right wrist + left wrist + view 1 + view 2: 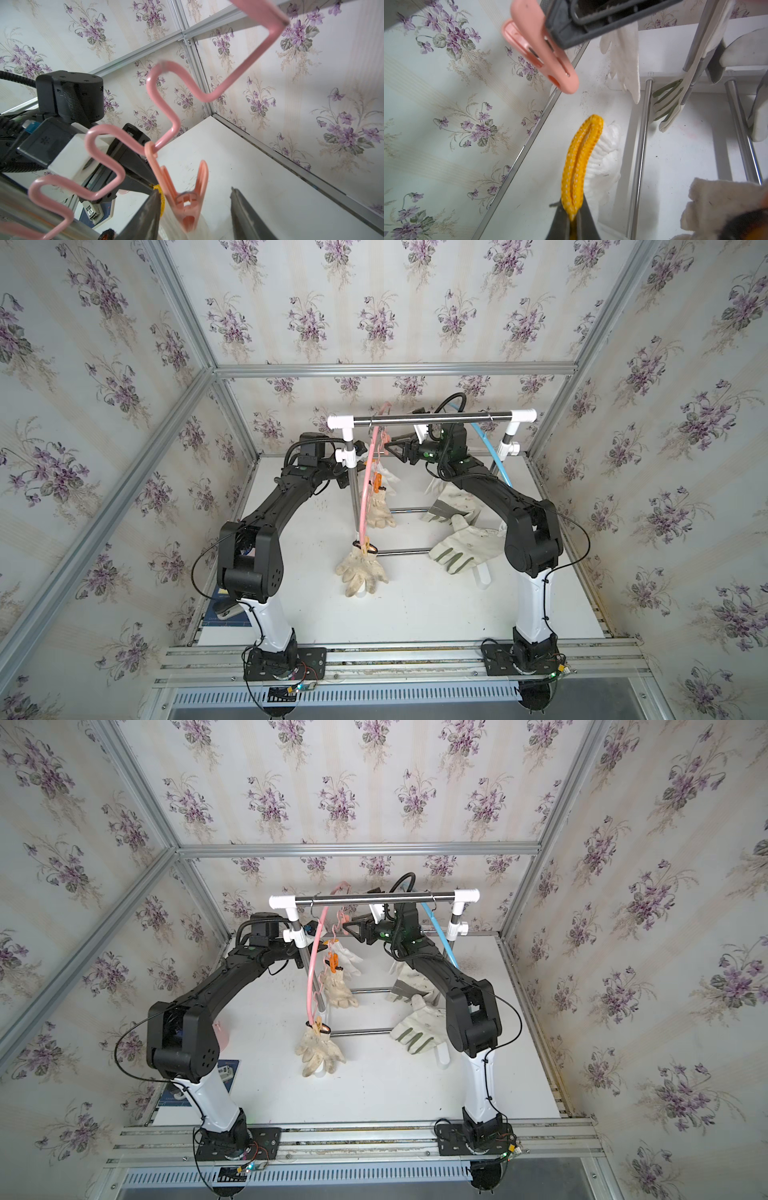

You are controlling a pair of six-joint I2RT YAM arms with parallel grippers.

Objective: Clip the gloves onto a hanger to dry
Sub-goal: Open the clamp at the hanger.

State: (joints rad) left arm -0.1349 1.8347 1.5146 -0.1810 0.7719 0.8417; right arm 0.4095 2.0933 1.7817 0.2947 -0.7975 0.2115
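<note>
1. Can't make out left fingers in either top view: lost behind rack post [353, 489] and pink hanger [365, 493].
2. Via left wrist cam, see left fingers [562, 224] pinched tight on the yellow cuff of held glove [604, 158], hanging over the desk [675, 155]. Can't see the far end of that glove.
3. Via right wrist cam, see right fingers [242, 212] spread wide, straddling pink clip [187, 199]. Not squeezing it: close on one side, clear gap on the other. Clip tip blurred.
4. Same clip hooked on the hanger's wavy rail, up near rack bar [432, 418].
5. Count two more on the hanger: near glove [361, 568], mid glove [380, 510].
6. On the desk by the right arm: front canvas glove [465, 551] and back canvas glove [451, 502], both partly covered by the arm.
7. Tight around the fingers: post, hanger and bar crowding in, back wall near. Open desk only toward the front edge.
8. Also blue hanger [494, 456] on the bar, beside the right arm.
</note>
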